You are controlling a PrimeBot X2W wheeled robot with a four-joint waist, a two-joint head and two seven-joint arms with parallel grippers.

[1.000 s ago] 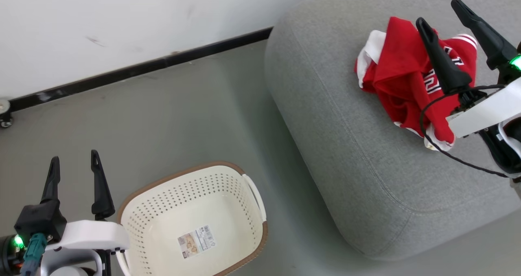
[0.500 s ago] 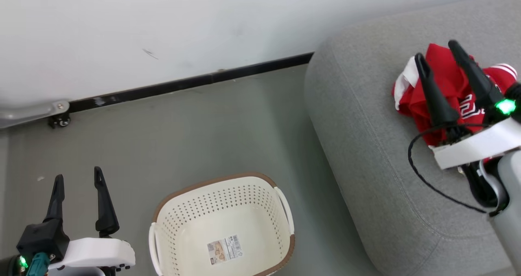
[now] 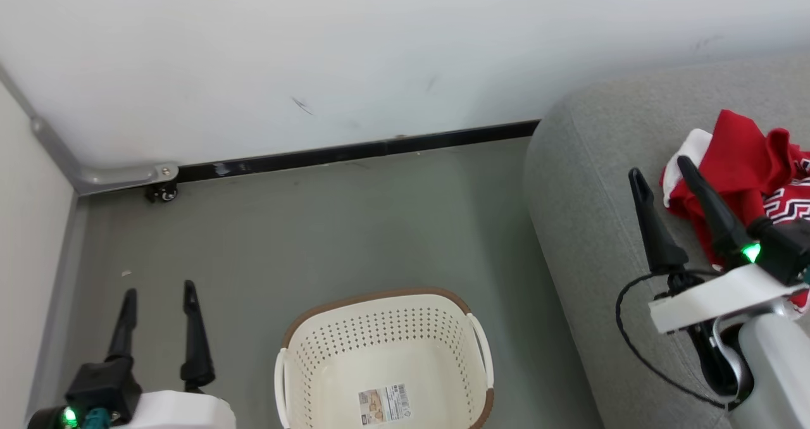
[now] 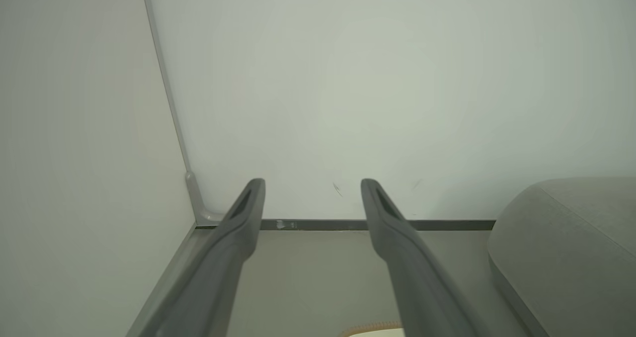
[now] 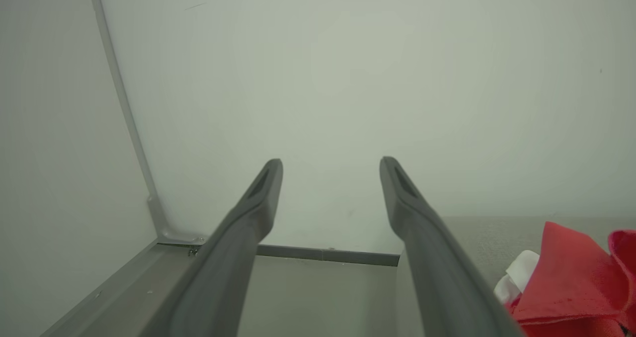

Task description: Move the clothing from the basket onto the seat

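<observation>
Basically looking at the clothing bunched up on the seat, well apart from the basket. Seeing left claw and right claw spread wide, gripping nothing.

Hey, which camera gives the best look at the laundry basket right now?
The head view: the basket sits near bottom centre, its perforated walls, handles and label sticker visible. The left wrist view catches just a sliver of its brown rim at the bottom edge. The right wrist view faces the wall.
</observation>
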